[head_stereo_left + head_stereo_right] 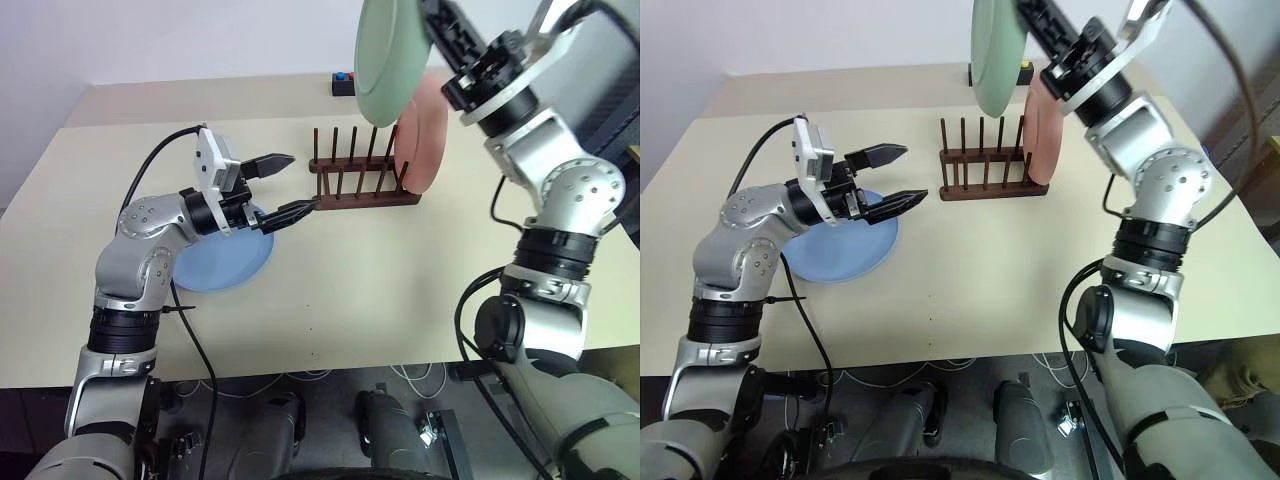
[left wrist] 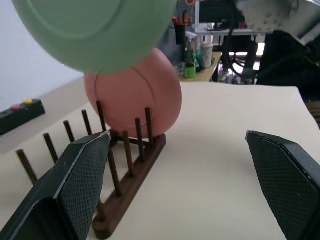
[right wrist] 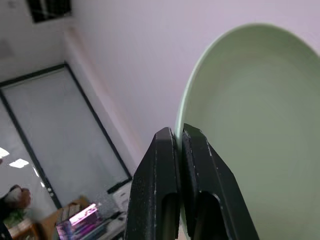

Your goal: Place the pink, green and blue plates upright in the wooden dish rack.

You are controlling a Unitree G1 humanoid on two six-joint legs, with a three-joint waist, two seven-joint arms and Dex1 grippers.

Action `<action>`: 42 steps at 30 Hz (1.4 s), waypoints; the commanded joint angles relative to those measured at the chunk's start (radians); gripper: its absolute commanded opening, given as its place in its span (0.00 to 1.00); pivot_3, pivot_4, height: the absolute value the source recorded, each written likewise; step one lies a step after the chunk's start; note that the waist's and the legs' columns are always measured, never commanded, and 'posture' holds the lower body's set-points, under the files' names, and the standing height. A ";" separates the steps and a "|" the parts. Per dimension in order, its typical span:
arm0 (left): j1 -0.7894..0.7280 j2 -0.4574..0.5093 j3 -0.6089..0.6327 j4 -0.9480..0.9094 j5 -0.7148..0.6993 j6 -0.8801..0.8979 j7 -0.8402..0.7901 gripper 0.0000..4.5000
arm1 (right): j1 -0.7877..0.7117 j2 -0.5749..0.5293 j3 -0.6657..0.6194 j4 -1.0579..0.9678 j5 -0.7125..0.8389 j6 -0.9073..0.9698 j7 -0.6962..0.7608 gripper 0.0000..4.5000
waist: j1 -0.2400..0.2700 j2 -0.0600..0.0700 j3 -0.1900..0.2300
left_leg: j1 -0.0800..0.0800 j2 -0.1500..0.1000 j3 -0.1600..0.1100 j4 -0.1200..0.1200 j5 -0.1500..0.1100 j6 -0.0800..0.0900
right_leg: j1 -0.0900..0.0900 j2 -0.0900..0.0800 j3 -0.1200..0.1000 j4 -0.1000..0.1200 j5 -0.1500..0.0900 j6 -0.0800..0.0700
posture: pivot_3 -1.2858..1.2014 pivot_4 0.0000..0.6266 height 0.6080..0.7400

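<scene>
Overhead, the right gripper (image 3: 179, 137) is pinching the green plate's (image 1: 388, 60) rim, holding it above the wooden dish rack (image 1: 360, 180) near the desk's far edge. Left gripper (image 1: 283, 185) is gaping empty beside the rack, over the blue plate (image 1: 222, 262). Pink plate (image 1: 422, 135) is standing upright in the rack's right end.

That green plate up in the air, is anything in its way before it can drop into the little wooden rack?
Nothing visible blocks it. The round pale green plate, pinched by the right gripper, hangs above the dark brown wooden peg rack. The round pink plate stands upright at the rack's right end; the slots to its left are free.
</scene>
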 commanded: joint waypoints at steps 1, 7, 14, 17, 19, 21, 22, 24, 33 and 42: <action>-0.001 0.013 0.017 -0.034 -0.017 -0.017 -0.004 1.00 | -0.002 0.030 0.022 -0.061 -0.004 -0.037 -0.004 0.02 | -0.001 0.000 0.000 | 0.000 0.000 0.000 0.000 0.000 0.000 | 0.000 0.000 0.000 0.000 0.000 0.000 | 0.52 0.24 1.00; -0.007 0.019 0.020 -0.036 -0.015 -0.018 0.000 1.00 | 0.029 0.032 0.048 -0.052 -0.053 -0.083 0.005 0.02 | -0.001 0.000 0.000 | 0.000 0.000 0.000 0.000 0.000 0.000 | 0.000 0.000 0.000 0.000 0.000 0.000 | 0.52 0.24 1.00; -0.026 0.010 0.024 -0.036 -0.020 -0.021 0.018 1.00 | 0.054 -0.002 0.064 -0.047 -0.094 -0.084 0.018 0.02 | -0.002 0.000 0.000 | 0.000 0.000 0.000 0.000 0.000 0.000 | 0.000 0.000 0.000 0.000 0.000 0.000 | 0.52 0.24 1.00; -0.024 0.012 0.023 -0.036 -0.024 -0.021 0.014 1.00 | 0.074 -0.005 0.069 -0.035 -0.112 -0.089 0.028 0.02 | -0.003 0.000 0.000 | 0.000 0.000 0.000 0.000 0.000 0.000 | 0.000 0.000 0.000 0.000 0.000 0.000 | 0.52 0.24 1.00; -0.022 0.014 0.021 -0.035 -0.022 -0.021 0.012 1.00 | 0.089 -0.005 0.078 -0.030 -0.127 -0.087 0.036 0.02 | -0.003 0.000 0.000 | 0.000 0.000 0.000 0.000 0.000 0.000 | 0.000 0.001 0.000 0.000 0.000 0.000 | 0.52 0.24 1.00; -0.019 0.016 0.020 -0.034 -0.022 -0.012 0.015 1.00 | 0.103 -0.005 0.091 -0.027 -0.149 -0.092 0.046 0.02 | -0.003 0.000 0.000 | 0.000 0.000 0.000 0.000 0.000 0.000 | 0.000 0.001 0.000 0.000 0.000 0.000 | 0.52 0.24 1.00; -0.013 0.015 0.017 -0.038 -0.018 -0.014 0.017 1.00 | 0.109 -0.005 0.093 -0.021 -0.155 -0.095 0.051 0.02 | -0.003 0.000 0.000 | 0.000 0.000 0.000 0.000 0.000 0.000 | 0.000 0.001 0.000 0.000 0.000 0.000 | 0.52 0.24 1.00; -0.005 0.014 0.012 -0.043 -0.014 -0.017 0.019 1.00 | 0.114 -0.004 0.093 -0.013 -0.163 -0.099 0.059 0.02 | -0.003 0.000 0.000 | 0.000 0.000 0.000 0.000 0.000 0.000 | 0.000 0.001 0.000 0.000 0.000 0.000 | 0.52 0.24 1.00; -0.003 0.017 0.002 -0.057 -0.012 -0.016 0.019 1.00 | 0.093 -0.025 0.111 0.112 -0.249 -0.120 0.099 0.02 | -0.002 0.000 0.000 | 0.000 0.000 0.000 0.000 0.000 0.000 | 0.000 0.001 0.000 0.000 0.000 0.000 | 0.52 0.24 1.00; 0.004 0.015 0.002 -0.070 -0.014 -0.010 0.025 1.00 | 0.039 -0.033 0.108 0.207 -0.288 -0.116 0.136 0.02 | -0.002 0.000 0.000 | 0.000 0.000 0.000 -0.001 0.000 0.000 | 0.000 0.001 0.000 0.000 0.000 0.000 | 0.52 0.24 1.00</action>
